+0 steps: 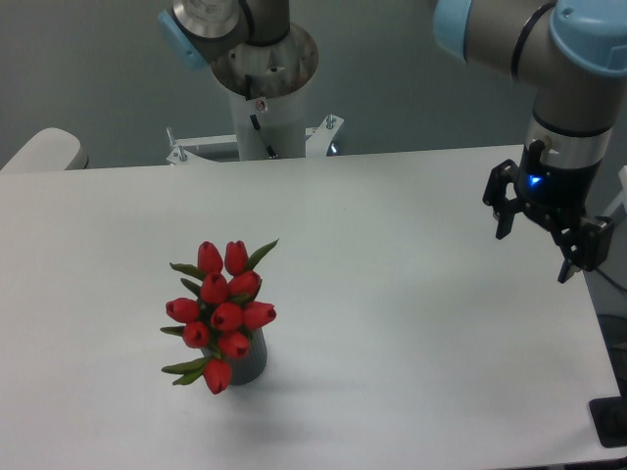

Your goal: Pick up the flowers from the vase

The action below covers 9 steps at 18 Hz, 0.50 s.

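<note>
The flowers (222,309), a bunch of red tulip buds with green leaves, stand in the vase (251,362), a short dark grey cylinder mostly hidden behind the blooms, on the front left of the white table. My gripper (536,253) hangs far to the right, above the table's right edge, well apart from the flowers. Its two black fingers are spread open with nothing between them.
The arm's white base column (263,108) stands at the back of the table (392,323) on a metal mount. A pale rounded object (41,150) sits at the far left edge. The table's right edge runs just under the gripper.
</note>
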{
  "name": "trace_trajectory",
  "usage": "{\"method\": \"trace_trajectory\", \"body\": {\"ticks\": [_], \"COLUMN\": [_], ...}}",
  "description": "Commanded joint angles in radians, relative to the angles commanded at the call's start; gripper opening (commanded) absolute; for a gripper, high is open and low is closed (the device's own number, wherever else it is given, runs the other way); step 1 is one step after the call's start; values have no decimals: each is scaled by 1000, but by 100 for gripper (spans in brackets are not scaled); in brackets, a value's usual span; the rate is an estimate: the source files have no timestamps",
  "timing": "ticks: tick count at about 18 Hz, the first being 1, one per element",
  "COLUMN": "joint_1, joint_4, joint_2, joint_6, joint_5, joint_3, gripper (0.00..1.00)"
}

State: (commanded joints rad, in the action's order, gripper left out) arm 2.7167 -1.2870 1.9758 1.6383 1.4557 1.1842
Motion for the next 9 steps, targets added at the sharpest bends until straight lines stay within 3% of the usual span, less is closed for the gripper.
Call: {"method": "trace_trajectory", "body": {"ticks": [9], "joint_1": [0], "joint_4": [5], "joint_2": [-14], "joint_6": [-2], "joint_5": [-17], "joint_3": [46], "gripper": [100]}}
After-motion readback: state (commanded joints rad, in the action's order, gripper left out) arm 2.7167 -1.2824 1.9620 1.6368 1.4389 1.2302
